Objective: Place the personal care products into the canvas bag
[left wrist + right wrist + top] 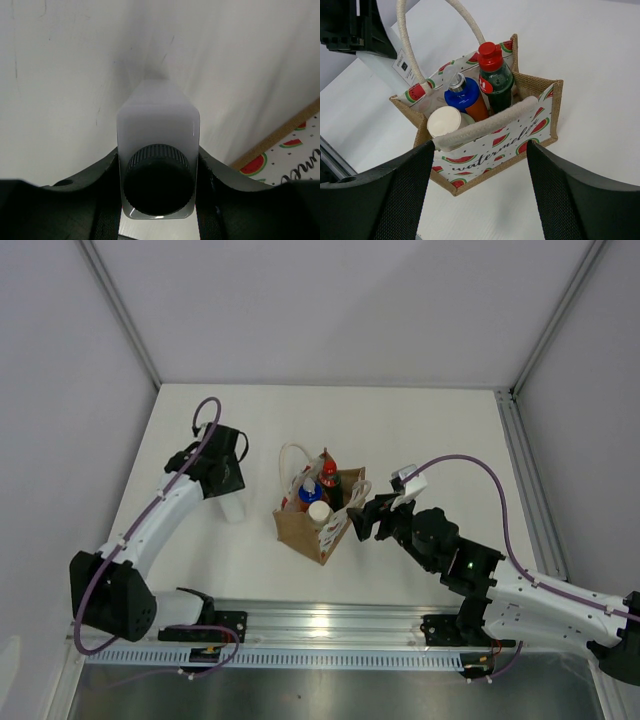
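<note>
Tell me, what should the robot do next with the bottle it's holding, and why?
Probably lift the white bottle and carry it right, over the canvas bag. The left gripper is shut on its sides, it sits outside the bag, and the red-capped bottle, blue-capped bottle and cream-capped bottle are inside already.

olive-green bottle (445, 121) showing just its cream cap, body down inside the canvas bag (485, 157) | orange bottle (476, 109) hidden below the shoulder by the bag wall | top view: white bottle's cap buried under the left gripper (229, 492), bag print too small to read | right gripper (481, 150) fingers run off the wrist view's bottom edge
</note>
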`<state>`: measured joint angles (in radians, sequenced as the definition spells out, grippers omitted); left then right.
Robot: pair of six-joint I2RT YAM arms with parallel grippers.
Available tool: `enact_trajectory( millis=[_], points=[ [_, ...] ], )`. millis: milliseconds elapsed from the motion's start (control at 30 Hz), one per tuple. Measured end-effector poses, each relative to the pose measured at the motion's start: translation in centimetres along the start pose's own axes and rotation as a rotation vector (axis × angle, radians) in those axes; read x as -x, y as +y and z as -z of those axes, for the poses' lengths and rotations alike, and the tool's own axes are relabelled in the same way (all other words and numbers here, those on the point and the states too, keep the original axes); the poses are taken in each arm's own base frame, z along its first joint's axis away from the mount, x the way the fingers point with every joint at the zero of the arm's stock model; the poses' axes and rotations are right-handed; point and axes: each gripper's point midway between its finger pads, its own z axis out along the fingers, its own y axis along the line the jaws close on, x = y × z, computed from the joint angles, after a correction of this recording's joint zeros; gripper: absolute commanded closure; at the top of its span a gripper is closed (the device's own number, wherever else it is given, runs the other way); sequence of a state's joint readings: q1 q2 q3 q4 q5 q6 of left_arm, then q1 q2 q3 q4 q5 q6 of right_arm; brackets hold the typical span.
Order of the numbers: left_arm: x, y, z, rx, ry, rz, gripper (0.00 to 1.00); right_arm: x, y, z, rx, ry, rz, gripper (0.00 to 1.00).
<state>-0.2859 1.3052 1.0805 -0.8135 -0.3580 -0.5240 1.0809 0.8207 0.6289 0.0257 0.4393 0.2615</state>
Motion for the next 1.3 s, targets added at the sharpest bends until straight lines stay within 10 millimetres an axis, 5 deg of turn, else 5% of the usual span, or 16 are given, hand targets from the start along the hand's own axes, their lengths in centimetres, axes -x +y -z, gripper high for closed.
enact_trajectory(
  millis=[333,633,1067,1300],
  points=[
    [0.8,-2.4,5.6,-0.186,-0.128,-0.016,1.00,0.1,-0.1,0.0,-0.008,-0.004,0.000,0.22],
    [0.7,-2.3,10.3,-0.280,-0.195,-0.063,1.00,0.1,-0.2,0.1,-0.008,-0.003,0.000,0.22],
    [4.5,-7.0,24.1,-0.632,-0.416,-0.159,0.99,0.1,-0.6,0.1,-0.029,-0.007,0.002,0.22],
    [4.0,-11.2,24.1,-0.670,-0.385,-0.255,1.00,0.2,-0.8,0.1,-0.041,-0.011,0.005,0.22]
  ],
)
